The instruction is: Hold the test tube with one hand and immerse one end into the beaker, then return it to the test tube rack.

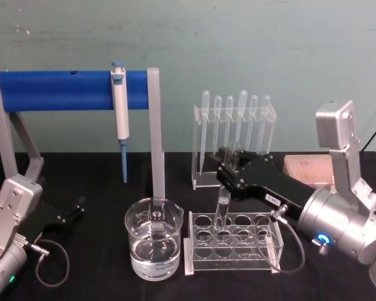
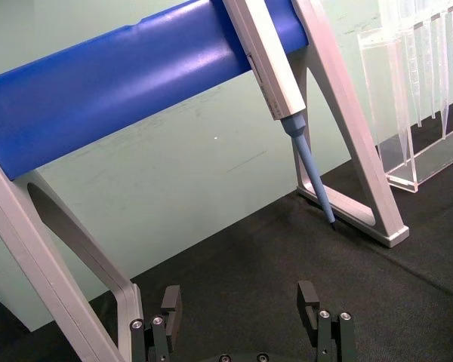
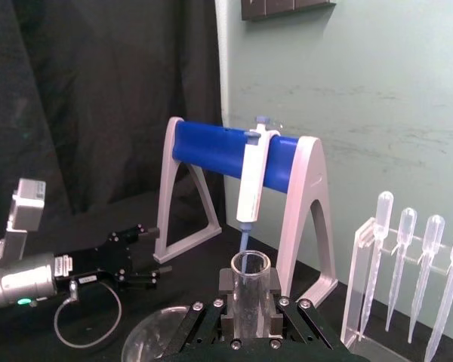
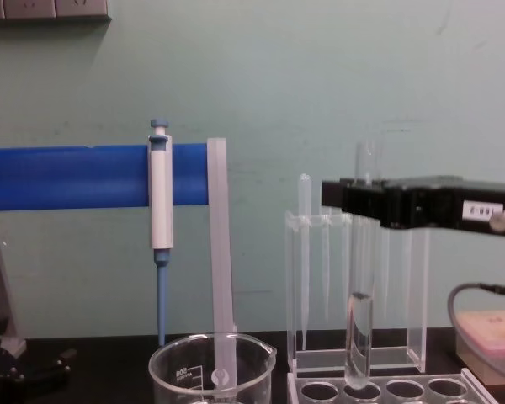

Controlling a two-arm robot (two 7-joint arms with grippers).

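Chest view: the test tube point(image 4: 360, 337) is gripped upright by the right hand's point(image 4: 364, 200) closed jaws, its bottom at a rack point(image 4: 383, 392) hole beside the beaker point(image 4: 210, 370); the left gripper point(image 2: 240, 298) is parked with its jaws apart, empty.

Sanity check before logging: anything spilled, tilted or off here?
Nothing stands out. Right pincer holds the test tube upright over the rack; beaker stands upright, no spill visible. Left pincer is parked open at the left.
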